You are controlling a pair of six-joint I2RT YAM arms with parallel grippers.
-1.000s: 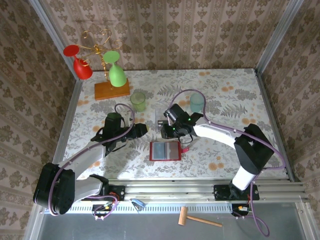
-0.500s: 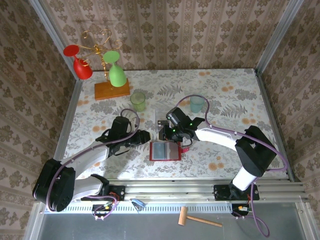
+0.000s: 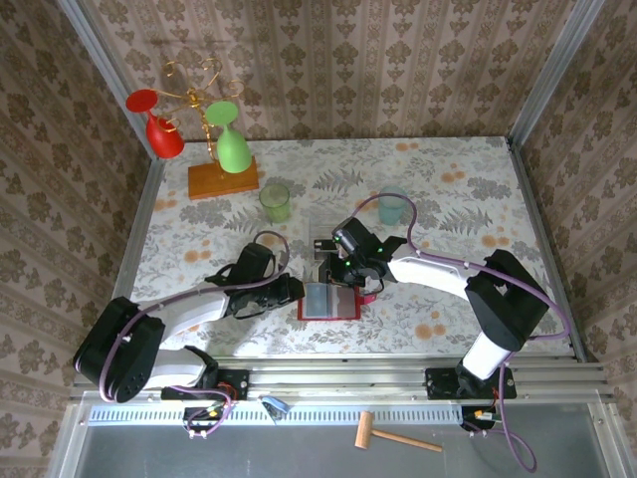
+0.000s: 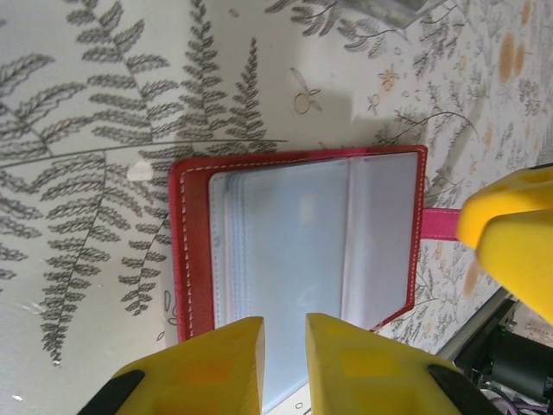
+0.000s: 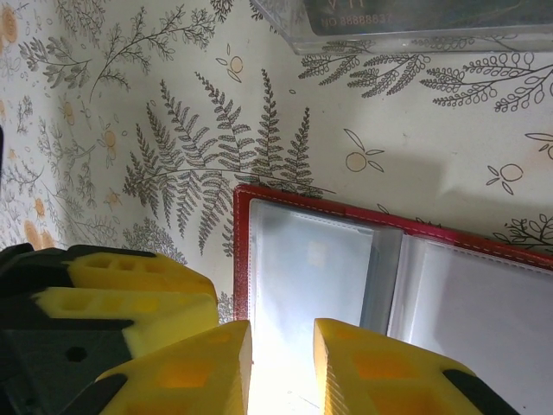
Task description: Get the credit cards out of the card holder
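**Bench, front centre.** The card holder is found lying open and flat between the two arms, red cover down and clear pockets uppermost. Its strap tab projects from one edge, close beside a yellow finger of the right gripper. Pale blue-grey faces are observed behind the pockets and appear to be the credit cards; their number cannot be read.

**Left gripper.** It is set low at the holder's left edge. Its fingers are drawn to a narrow gap, and the pocket sheet runs up to that gap.

**Right gripper.** It is positioned over the holder's far edge. Its fingers are likewise brought close together, with a bright pocket sheet seen between them.

**Grasp.** It cannot be told whether either pair is clenched on the sheet or merely poised over it.

**Other items.** A clear plastic box is noted just beyond the holder, apart from it.
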